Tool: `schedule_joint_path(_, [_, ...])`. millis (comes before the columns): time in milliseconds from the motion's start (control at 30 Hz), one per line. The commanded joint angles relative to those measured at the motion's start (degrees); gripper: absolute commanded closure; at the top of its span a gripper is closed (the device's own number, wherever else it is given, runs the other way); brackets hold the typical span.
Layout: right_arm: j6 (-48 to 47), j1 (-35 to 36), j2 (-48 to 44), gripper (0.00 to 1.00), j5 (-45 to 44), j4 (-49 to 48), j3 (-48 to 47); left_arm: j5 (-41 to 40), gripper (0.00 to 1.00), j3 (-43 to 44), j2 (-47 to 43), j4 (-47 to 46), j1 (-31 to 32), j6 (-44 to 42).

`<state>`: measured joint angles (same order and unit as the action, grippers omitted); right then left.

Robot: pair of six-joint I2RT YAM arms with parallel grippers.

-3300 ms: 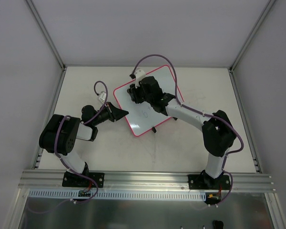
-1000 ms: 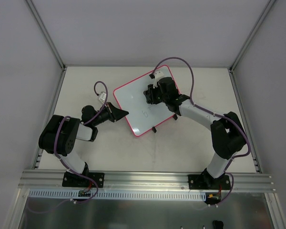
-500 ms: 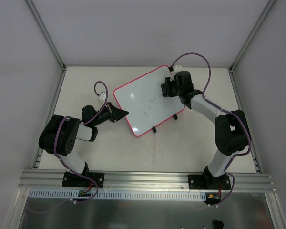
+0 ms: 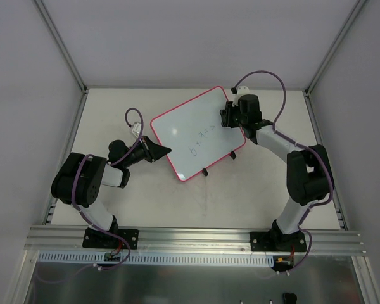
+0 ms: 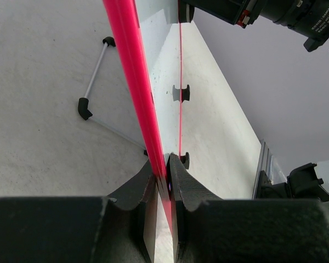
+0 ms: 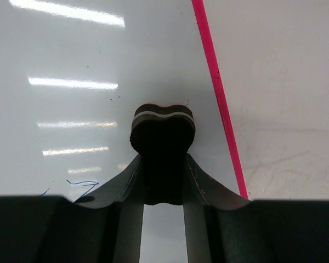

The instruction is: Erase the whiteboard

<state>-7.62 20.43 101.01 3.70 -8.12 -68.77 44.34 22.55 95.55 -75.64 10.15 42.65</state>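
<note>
- Right gripper (image 4: 230,118) had swept across the whiteboard (image 4: 177,130) to its right edge, clamped on the eraser (image 6: 163,127).
- Left gripper (image 5: 163,171) pinched the left rim; whiteboard lay mid-table (image 4: 266,190).
- Marks (image 4: 200,140) lay left of the eraser, toward centre.

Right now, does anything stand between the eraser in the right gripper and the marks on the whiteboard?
Nothing visible does. The right gripper holds the black eraser over the whiteboard near its pink rim, and only bare white surface lies between it and the dark marks. The left gripper clamps the opposite edge, off that path.
</note>
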Motion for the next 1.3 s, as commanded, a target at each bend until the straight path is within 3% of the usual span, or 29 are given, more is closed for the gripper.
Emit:
schedule_joint_path(0, [-0.9, 3.0, -0.6, 1.00, -1.9, -1.5, 3.8, 1.3, 1.00, -0.6, -1.0, -20.6, 0.4, -4.9])
schedule_joint_path(233, [-2.7, 14.1, -3.4, 1.00, -6.4, -2.6, 7.4, 1.4, 1.00, -0.4, -0.7, -20.7, 0.4, -4.7])
schedule_joint_path(633, [0.8, 28.8, -2.1, 1.00, -8.2, -1.0, 5.6, 1.4, 1.00, -0.5, -1.1, -20.7, 0.3, -4.7])
schedule_joint_path(1000, [2.1, 29.9, -2.1, 1.00, -7.3, -1.0, 6.2, 1.5, 1.00, -0.7, -1.5, -20.7, 0.4, -4.7])
schedule_joint_path(1267, [4.0, 20.2, -6.8, 1.00, -4.8, -1.5, 11.4, 1.5, 1.00, -0.7, -1.4, -20.7, 0.4, -4.7])
